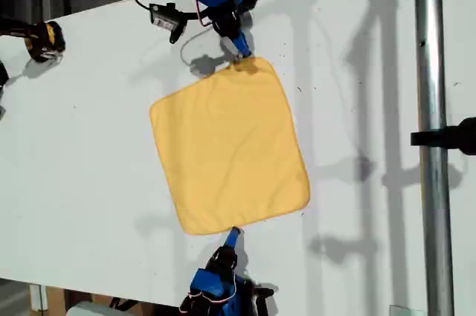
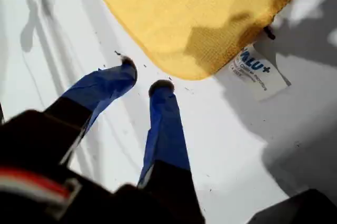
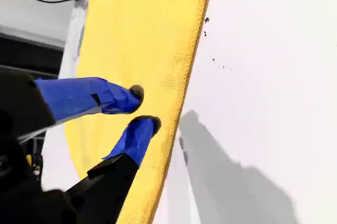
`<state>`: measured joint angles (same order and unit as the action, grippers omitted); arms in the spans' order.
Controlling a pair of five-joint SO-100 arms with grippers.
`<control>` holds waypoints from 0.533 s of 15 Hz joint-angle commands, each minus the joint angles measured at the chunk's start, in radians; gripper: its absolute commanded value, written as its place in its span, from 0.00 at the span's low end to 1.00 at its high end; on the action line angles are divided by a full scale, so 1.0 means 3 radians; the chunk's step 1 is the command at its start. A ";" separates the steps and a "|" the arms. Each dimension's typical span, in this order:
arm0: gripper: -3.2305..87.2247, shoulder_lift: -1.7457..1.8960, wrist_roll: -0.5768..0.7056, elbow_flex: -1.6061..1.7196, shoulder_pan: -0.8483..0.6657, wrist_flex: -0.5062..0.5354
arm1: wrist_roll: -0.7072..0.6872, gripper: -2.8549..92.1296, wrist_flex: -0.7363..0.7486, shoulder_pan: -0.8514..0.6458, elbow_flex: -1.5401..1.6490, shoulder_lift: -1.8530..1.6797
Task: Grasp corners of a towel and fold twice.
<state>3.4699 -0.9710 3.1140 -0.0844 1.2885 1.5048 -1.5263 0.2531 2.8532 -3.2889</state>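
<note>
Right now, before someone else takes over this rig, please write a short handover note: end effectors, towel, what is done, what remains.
My first end effector: open and empty, over the white table, just short of a towel corner that has a white label beside it.
My second end effector: open, over the towel near one edge; no grip seen.
Towel: flat and unfolded, in the exterior view's middle.
Done: no corner held, no fold.
Left: grasp corners, then both folds.
</note>
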 commanded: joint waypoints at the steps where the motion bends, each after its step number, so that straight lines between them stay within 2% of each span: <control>1: 0.03 0.0015 -0.1421 0.0000 -0.0450 0.0000 | 0.0087 0.03 0.0031 -0.0522 -0.0010 -0.0015; 8: 0.03 0.0015 -0.1421 -0.0005 -0.0445 0.0005 | 0.0066 0.03 0.0128 -0.0450 -0.0082 -0.0015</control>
<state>3.4699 -1.3867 3.1140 -0.2071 1.2885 1.5217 -1.5033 0.1012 2.8609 -3.2889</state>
